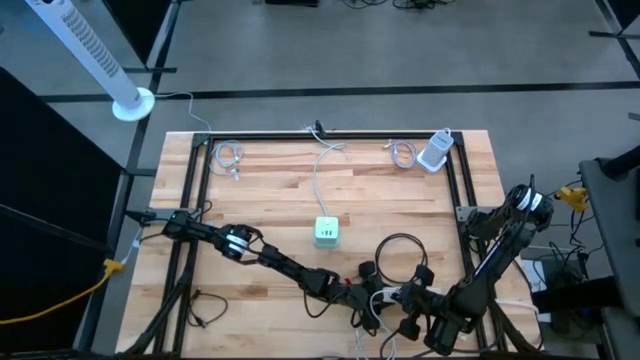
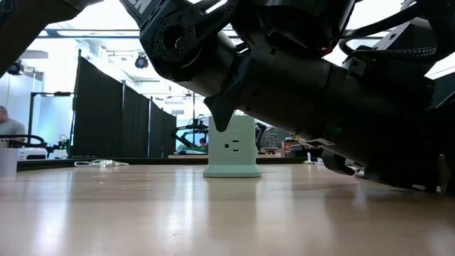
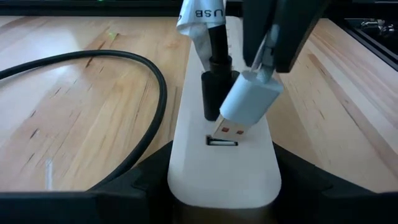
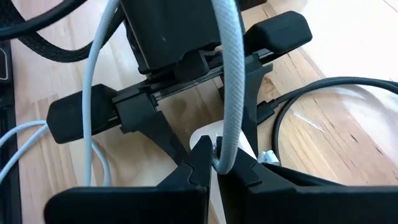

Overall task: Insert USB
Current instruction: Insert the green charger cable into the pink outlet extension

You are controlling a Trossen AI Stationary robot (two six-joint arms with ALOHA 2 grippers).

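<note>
Near the desk's (image 1: 300, 190) front edge, the left gripper (image 3: 221, 186) has its fingers spread around a white power strip (image 3: 224, 168). Only the left wrist view shows the white USB plug (image 3: 245, 106) tilted, tip at the strip's port (image 3: 222, 142). The right wrist view shows the right gripper (image 4: 217, 163) pinched shut on the plug's white cable (image 4: 230, 74).

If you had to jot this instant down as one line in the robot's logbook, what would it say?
step: lining up plug | left pincer: holds white power strip | right pincer: shut on white USB plug, tilted above empty port | inserted: not yet
</note>
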